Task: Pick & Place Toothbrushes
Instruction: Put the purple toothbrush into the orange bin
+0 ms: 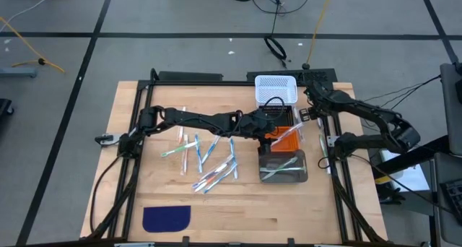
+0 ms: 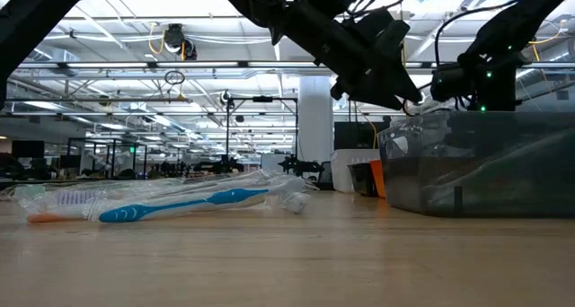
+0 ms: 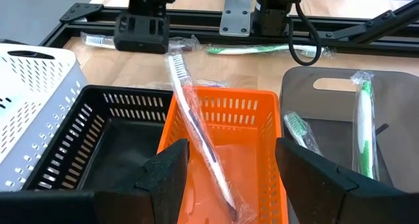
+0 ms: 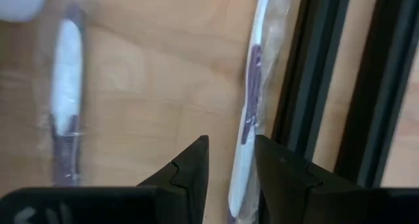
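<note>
The left hand [image 3: 226, 178] hangs wide open over the orange basket [image 3: 258, 116], where a wrapped toothbrush [image 3: 196, 129] leans (black basket [image 3: 98, 139] beside it). The right hand [image 4: 230, 168], fingers slightly apart and empty, hovers above another toothbrush [image 4: 247, 119] by the surface's black rail [image 4: 308, 86].

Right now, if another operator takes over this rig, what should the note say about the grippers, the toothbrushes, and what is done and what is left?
Left gripper: open, holding nothing, above the orange basket, where one wrapped toothbrush lies slanted over the far rim.
Right gripper: jaws apart, holding nothing, near the table's right frame rail, over a toothbrush with purple accents that lies on the wood.
Done: green toothbrushes are in the clear grey bin.
Left: the loose pile of toothbrushes at the table's middle. The black basket looks empty.
</note>
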You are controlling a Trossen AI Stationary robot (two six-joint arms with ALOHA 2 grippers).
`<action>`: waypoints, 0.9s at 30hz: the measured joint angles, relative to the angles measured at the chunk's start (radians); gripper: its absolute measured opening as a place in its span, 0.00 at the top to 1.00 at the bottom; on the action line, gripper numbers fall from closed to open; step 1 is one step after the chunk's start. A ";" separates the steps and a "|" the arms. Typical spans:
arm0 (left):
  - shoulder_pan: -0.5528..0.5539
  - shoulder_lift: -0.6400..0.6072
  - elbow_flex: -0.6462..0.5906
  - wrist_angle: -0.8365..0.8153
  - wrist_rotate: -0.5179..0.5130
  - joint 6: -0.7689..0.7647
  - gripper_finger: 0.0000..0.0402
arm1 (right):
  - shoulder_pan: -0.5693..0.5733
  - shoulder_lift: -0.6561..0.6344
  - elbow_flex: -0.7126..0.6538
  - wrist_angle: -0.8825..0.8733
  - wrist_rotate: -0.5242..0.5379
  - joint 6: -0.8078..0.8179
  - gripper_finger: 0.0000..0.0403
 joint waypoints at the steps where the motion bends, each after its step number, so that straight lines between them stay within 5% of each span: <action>1: 0.000 0.000 0.000 0.000 0.000 0.000 0.42 | 0.000 0.013 -0.007 0.006 0.006 0.000 0.72; 5: 0.000 0.000 0.000 0.000 0.000 0.000 0.42 | 0.000 0.059 -0.016 0.026 0.103 0.005 0.72; 16: 0.000 0.000 0.000 -0.002 0.000 0.000 0.42 | -0.001 0.184 -0.013 0.048 0.058 0.004 0.73; 23: 0.000 0.000 0.000 -0.002 0.000 0.000 0.42 | -0.001 0.188 -0.015 0.046 0.049 -0.001 0.94; 27: 0.000 0.000 0.000 -0.002 0.000 0.000 0.42 | -0.001 0.178 -0.016 0.038 0.048 -0.013 0.95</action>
